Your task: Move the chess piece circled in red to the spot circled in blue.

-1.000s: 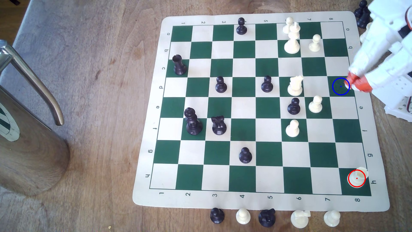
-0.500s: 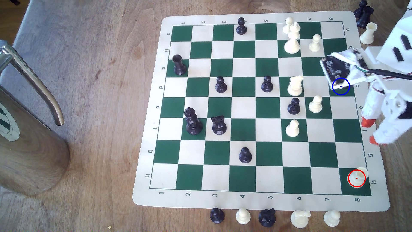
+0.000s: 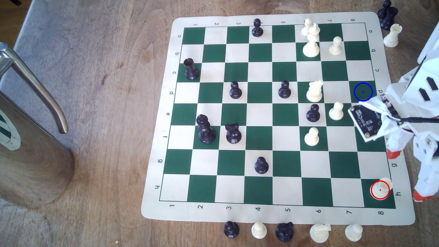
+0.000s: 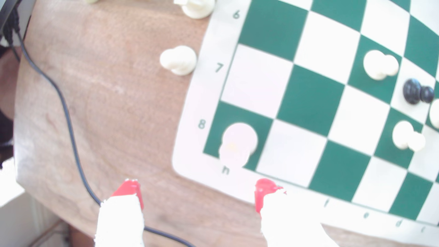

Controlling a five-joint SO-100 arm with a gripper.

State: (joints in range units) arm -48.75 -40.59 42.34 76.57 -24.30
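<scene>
standing upright on the dark green corner square at h8, ringed in red, the cream rook (image 3: 380, 188) is untouched. the gripper (image 3: 406, 175) hovers over the board's edge at the exterior view's right, near the g and h labels, its red-tipped fingers (image 4: 128, 190) spread wide apart with nothing between them; the rook sits just ahead of them in the wrist view. the blue-ringed square (image 3: 363, 92) at d8 is bare, well apart from the rook along the same rank. a cream pawn (image 3: 336, 111) stands near it.
</scene>
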